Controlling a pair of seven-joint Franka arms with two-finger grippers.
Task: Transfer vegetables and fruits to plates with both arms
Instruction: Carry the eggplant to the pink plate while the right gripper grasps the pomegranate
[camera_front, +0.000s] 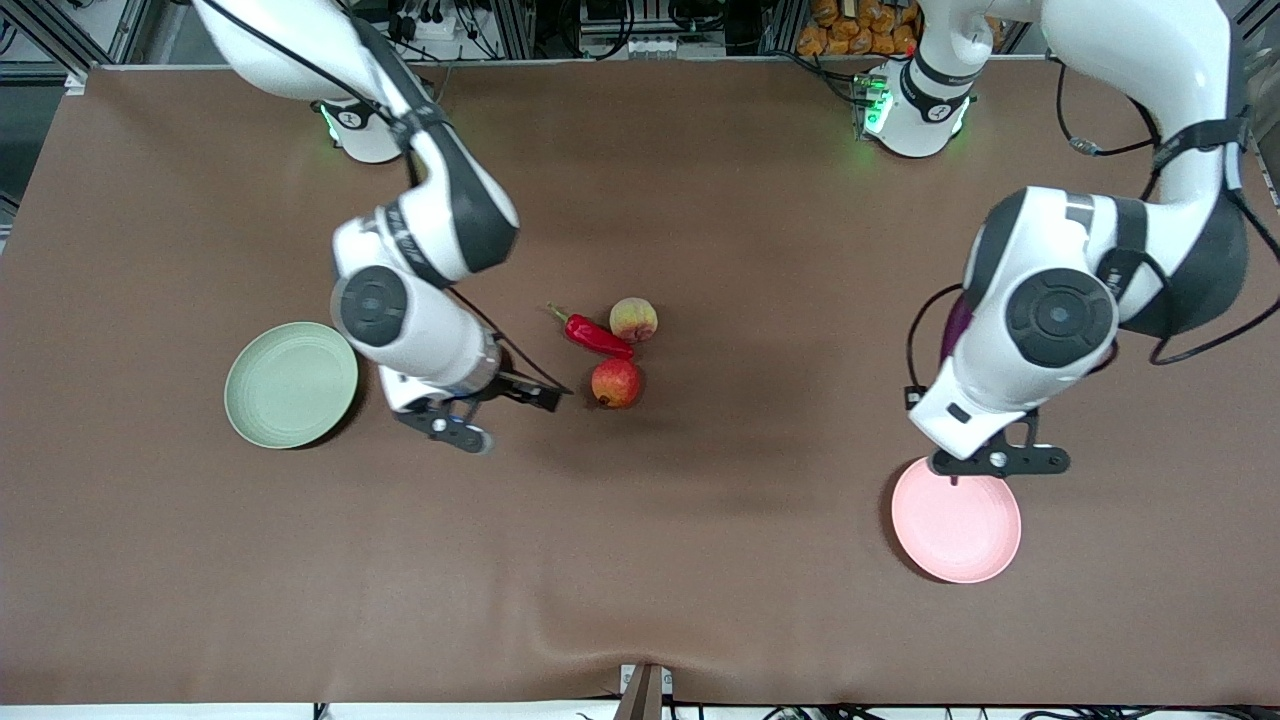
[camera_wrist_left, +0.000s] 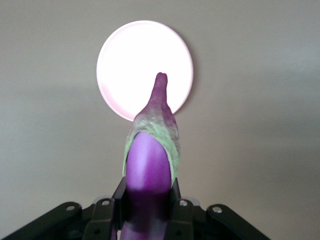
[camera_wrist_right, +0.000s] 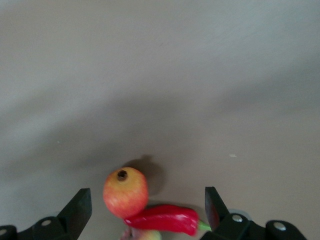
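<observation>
My left gripper (camera_front: 992, 462) is shut on the purple eggplant (camera_wrist_left: 147, 165), up in the air over the edge of the pink plate (camera_front: 960, 535). The eggplant's stem tip points at that plate (camera_wrist_left: 120, 60), and a purple sliver of it (camera_front: 955, 328) shows beside the wrist. My right gripper (camera_front: 497, 410) hangs open and empty over the table between the green plate (camera_front: 290, 385) and the red pomegranate (camera_front: 616, 383). The red chili pepper (camera_front: 597, 337) and the peach (camera_front: 633, 319) lie just farther from the front camera. In the right wrist view the pomegranate (camera_wrist_right: 125, 192) and chili (camera_wrist_right: 162, 219) sit between my open fingers (camera_wrist_right: 80, 205).
Both plates are bare. The three loose items cluster mid-table, touching or nearly touching. A brown cloth (camera_front: 700, 560) covers the table, with a fold at its near edge. Cables trail from the left arm near its end of the table.
</observation>
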